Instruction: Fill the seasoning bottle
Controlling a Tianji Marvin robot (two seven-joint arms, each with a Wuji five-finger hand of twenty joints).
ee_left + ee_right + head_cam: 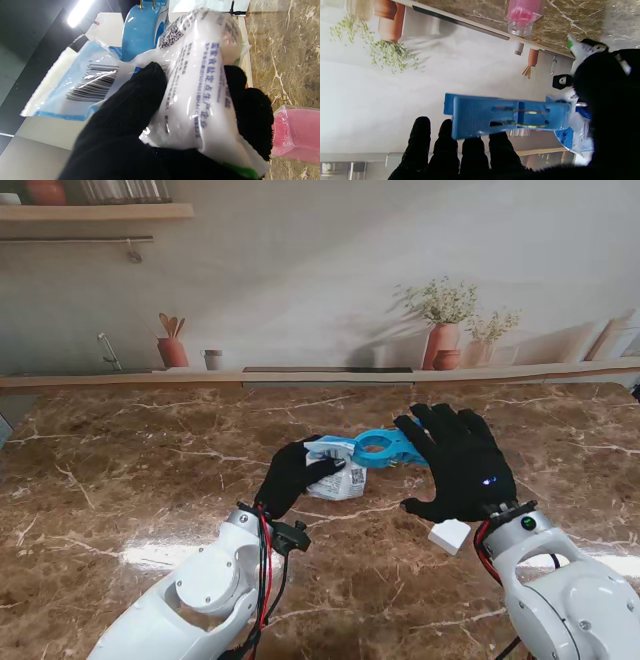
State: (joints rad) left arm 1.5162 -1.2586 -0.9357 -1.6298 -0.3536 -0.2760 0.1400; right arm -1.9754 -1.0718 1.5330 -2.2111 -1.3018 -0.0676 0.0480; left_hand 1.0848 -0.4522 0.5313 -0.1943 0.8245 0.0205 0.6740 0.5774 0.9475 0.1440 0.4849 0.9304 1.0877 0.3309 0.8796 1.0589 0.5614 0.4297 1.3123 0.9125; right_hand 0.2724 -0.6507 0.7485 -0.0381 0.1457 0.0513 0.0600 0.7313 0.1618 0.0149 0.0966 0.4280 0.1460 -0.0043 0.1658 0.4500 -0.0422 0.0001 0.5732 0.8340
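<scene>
My left hand (292,477) is shut on a white salt bag (337,477), lifted high off the marble table (120,470). In the left wrist view the bag (200,95) fills my fingers (140,100), printed with blue text and a barcode. A blue clip (388,447) pinches the bag's top. My right hand (462,463) is open with fingers spread, right beside the clip's handle end. In the right wrist view the clip (510,115) lies across my fingertips (472,150). A pink seasoning bottle (523,15) stands on the table; the stand view does not show it.
The pink bottle (296,133) sits close to my left hand. A white block (450,535) is at my right wrist. At the table's far edge, a low ledge (320,372) carries terracotta pots and a utensil holder.
</scene>
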